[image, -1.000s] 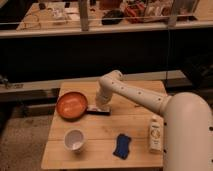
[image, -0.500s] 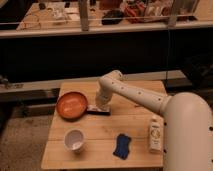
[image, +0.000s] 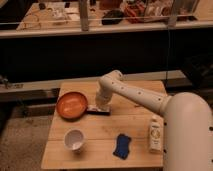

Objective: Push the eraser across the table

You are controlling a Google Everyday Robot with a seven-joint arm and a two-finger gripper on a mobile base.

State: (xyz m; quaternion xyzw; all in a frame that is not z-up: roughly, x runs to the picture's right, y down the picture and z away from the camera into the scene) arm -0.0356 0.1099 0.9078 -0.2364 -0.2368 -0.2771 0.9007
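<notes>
**Gripper down at the eraser, push about to be made**

Near the middle of the wooden table [image: 135, 127], the gripper [image: 101, 104] sits low over the eraser [image: 98, 110], a small dark flat block lying just beside the right rim of the orange plate [image: 72, 105]. Its tip looks to be touching the top or back edge of the block, though I cannot tell whether contact is made. By my judgement the step in hand is the start of the push: tool placed, block not yet far from the plate. The next move calls for a steady sideways sweep kept low, directed away from the plate and over the bare boards, clear of the white cup [image: 74, 140], the blue cloth [image: 121, 146] and the small bottle [image: 156, 134] nearer the front edge
</notes>
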